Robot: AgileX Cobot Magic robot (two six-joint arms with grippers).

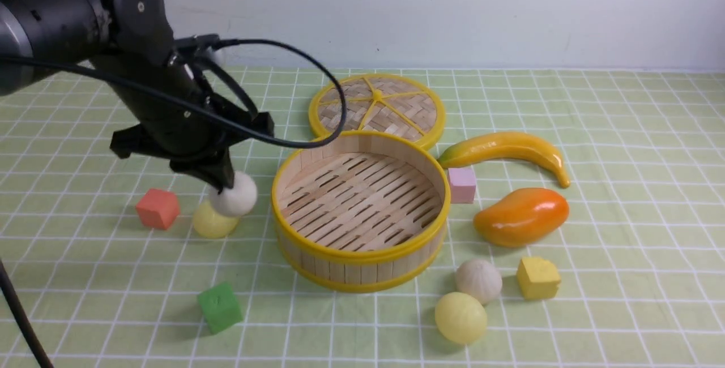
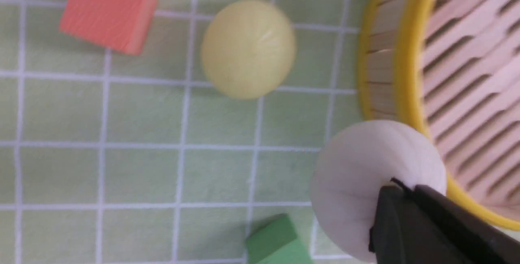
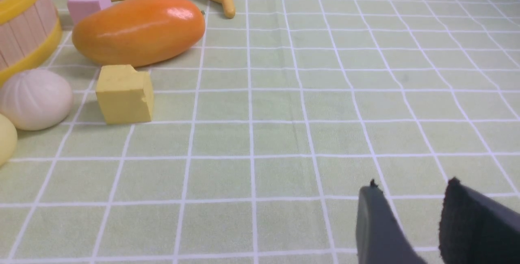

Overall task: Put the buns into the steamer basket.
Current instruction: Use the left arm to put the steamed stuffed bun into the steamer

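My left gripper [image 1: 224,185] is shut on the top of an off-white pleated bun [image 1: 238,198], which hangs well above the cloth, left of the steamer basket [image 1: 362,256]. In the left wrist view the pinched bun [image 2: 357,182] sits at my left gripper [image 2: 400,189] beside the basket's yellow rim [image 2: 406,53]. A pale yellow bun [image 1: 212,223] [image 2: 248,48] lies under and left of it. Another off-white bun [image 1: 478,280] [image 3: 34,99] and a yellow bun [image 1: 460,317] [image 3: 6,144] lie front right of the empty basket. My right gripper [image 3: 410,187] is open over bare cloth.
The woven lid [image 1: 376,107] lies behind the basket. A banana [image 1: 510,150], a mango [image 1: 521,215], a pink cube [image 1: 461,184] and a yellow cube [image 1: 538,277] lie to the right. To the left lie a red cube [image 1: 157,208] and a green cube [image 1: 220,307].
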